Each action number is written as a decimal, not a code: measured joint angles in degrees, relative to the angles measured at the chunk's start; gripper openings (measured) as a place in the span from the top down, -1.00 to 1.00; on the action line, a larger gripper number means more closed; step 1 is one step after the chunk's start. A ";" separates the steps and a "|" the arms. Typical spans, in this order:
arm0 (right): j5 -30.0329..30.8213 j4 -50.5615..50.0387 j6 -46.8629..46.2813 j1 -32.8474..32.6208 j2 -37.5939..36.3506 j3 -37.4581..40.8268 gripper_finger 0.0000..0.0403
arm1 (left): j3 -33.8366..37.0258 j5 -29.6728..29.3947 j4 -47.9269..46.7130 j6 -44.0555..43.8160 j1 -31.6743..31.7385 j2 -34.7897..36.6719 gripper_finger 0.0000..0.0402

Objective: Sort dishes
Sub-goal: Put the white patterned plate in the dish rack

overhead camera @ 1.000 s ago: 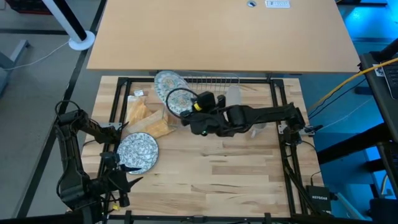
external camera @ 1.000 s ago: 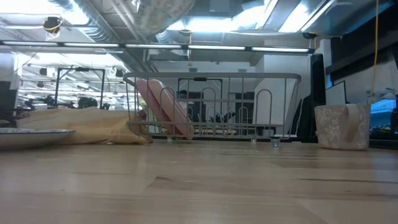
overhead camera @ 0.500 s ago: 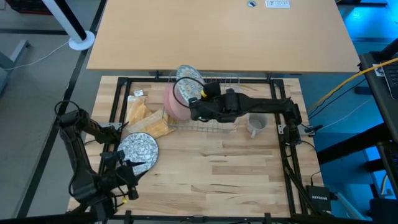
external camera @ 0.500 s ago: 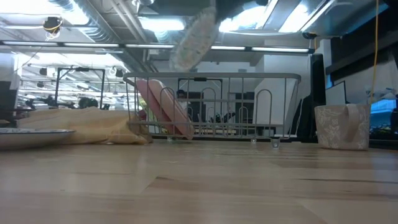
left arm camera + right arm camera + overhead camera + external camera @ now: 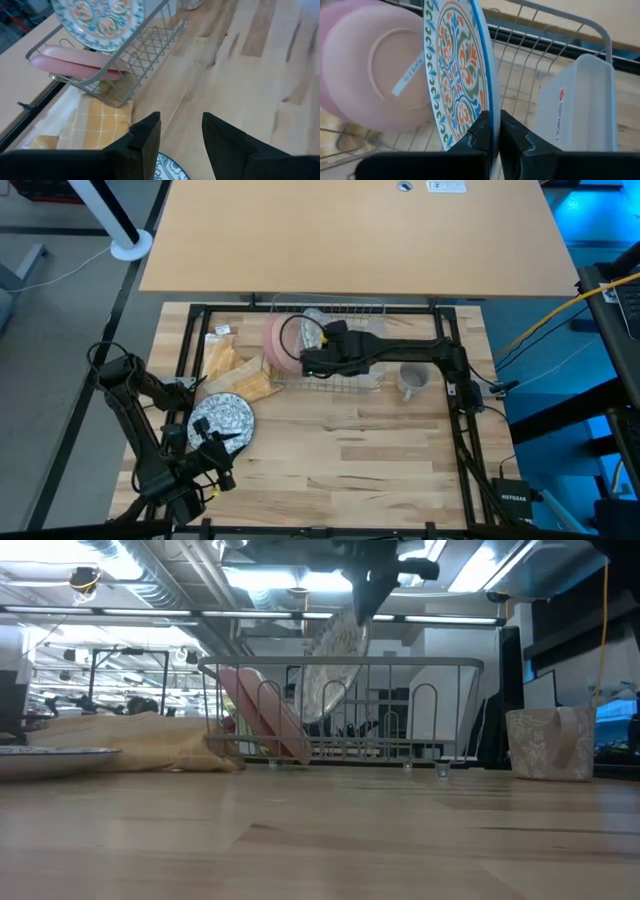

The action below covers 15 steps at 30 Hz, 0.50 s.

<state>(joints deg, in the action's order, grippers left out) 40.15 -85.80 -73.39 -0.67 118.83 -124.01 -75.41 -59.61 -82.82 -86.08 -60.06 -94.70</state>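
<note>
My right gripper (image 5: 318, 348) is shut on a plate with a blue-green and orange pattern (image 5: 456, 75). The plate stands on edge inside the silver wire rack (image 5: 340, 370), next to the pink plates (image 5: 372, 70) that lean in the rack's slots. The low view shows the plate (image 5: 335, 665) tilted, its lower part between the rack's wires. A second patterned plate (image 5: 222, 418) lies flat on the table. My left gripper (image 5: 213, 452) is open and empty just near of that plate. A small grey mug (image 5: 412, 380) stands right of the rack. My right gripper pinches the patterned plate's rim (image 5: 491, 107) between its two fingers, one finger on the patterned face and one on the back. In the low view the fingers come from above, at the plate's upper edge. The plate hangs on edge, tilted; whether its lower edge rests on the rack cannot be told.
A yellow-tan cloth (image 5: 235, 370) lies left of the rack. A clear plastic container (image 5: 577, 107) stands in the rack beyond the held plate. Black frame bars (image 5: 185, 350) run along the table's edges. Bare wood (image 5: 360, 450) spreads across the near half.
My right gripper has gone to the right and down, and it has turned the patterned plate from face-up to on edge. The plate has come down from above the rack to between its wires, beside the pink plates. My left gripper has come down a little.
</note>
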 joint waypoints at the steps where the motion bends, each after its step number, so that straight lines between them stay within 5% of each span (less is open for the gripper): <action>1: 0.10 -0.01 -0.12 0.00 0.57 0.00 0.92 | 0.13 0.04 -0.09 0.00 0.27 -0.02 0.32; 15: 0.28 -0.16 -7.97 0.08 1.92 -0.04 0.92 | 0.15 -0.18 0.00 1.20 0.55 -0.01 0.32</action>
<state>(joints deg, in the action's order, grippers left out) 40.43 -85.97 -81.36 -0.59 120.75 -124.05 -75.26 -59.79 -82.82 -84.88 -59.51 -94.71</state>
